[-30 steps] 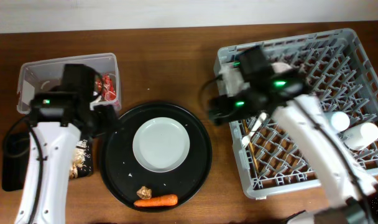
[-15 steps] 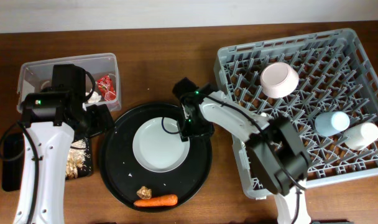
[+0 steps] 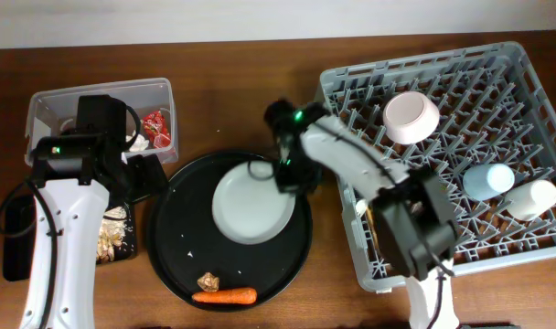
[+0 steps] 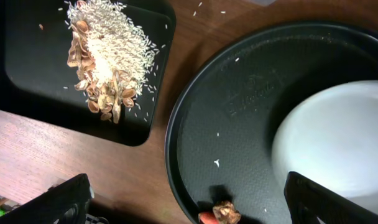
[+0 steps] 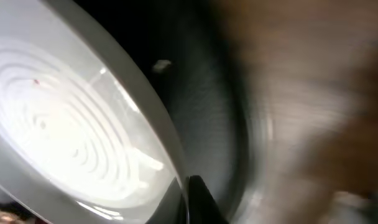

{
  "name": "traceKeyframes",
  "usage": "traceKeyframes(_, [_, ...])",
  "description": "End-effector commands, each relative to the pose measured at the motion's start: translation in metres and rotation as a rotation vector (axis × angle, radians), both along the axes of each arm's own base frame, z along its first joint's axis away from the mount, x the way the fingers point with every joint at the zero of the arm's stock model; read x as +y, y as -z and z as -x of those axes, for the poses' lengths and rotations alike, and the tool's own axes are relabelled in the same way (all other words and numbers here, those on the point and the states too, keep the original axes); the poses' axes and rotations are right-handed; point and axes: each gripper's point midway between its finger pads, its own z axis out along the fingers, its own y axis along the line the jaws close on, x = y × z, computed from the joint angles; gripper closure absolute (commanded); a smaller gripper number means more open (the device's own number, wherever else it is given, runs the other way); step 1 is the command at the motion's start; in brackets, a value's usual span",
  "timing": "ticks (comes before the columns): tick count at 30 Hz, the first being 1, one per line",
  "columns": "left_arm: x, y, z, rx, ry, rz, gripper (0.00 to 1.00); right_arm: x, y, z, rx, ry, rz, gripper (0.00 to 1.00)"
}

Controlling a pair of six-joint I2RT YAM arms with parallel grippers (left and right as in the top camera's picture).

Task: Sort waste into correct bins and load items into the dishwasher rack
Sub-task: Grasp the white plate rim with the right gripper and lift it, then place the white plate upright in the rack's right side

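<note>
two grippers in view: my right gripper (image 3: 291, 175) is clamped on the right rim of the pale green bowl (image 3: 251, 203), which sits in the far right part of the round black tray (image 3: 168, 247). my left gripper (image 4: 188, 190) hangs over that tray's left edge, fingers wide apart.

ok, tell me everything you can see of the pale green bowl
The pale green bowl is round, shallow and glossy, like smooth plastic, with faint concentric rings showing in the right wrist view. It lies on the round black tray, toward its upper right. The right end effector is at the bowl's upper-right rim and grips it.
</note>
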Motion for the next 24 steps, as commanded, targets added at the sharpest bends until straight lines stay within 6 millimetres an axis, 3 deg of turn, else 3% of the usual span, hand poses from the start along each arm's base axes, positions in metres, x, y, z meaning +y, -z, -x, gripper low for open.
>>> traceKeyframes(1, [0.001, -0.004, 0.000, -0.013, -0.005, 0.003, 0.01, -0.059, -0.121, -0.057, -0.353, 0.022, 0.070, 0.96])
traceKeyframes(4, [0.001, -0.004, -0.001, -0.016, -0.006, 0.004, 0.01, -0.114, -0.184, -0.073, -0.540, 0.067, 0.226, 0.96])
traceKeyframes(8, [0.001, -0.004, -0.001, -0.017, -0.006, 0.000, 0.01, -0.218, -0.262, -0.076, -0.783, 0.224, 0.707, 0.96])
traceKeyframes(14, [0.001, -0.004, 0.000, -0.013, 0.007, -0.003, 0.01, -0.287, -0.292, -0.051, -0.898, 0.601, 1.072, 0.96])
traceKeyframes(20, [0.001, -0.004, 0.001, -0.008, 0.016, -0.004, 0.01, -0.336, -0.295, -0.033, -0.875, 0.783, 1.167, 0.96])
traceKeyframes(24, [0.001, -0.004, 0.000, -0.009, 0.016, -0.004, 0.01, -0.375, -0.283, -0.019, -0.784, 0.916, 1.152, 0.96])
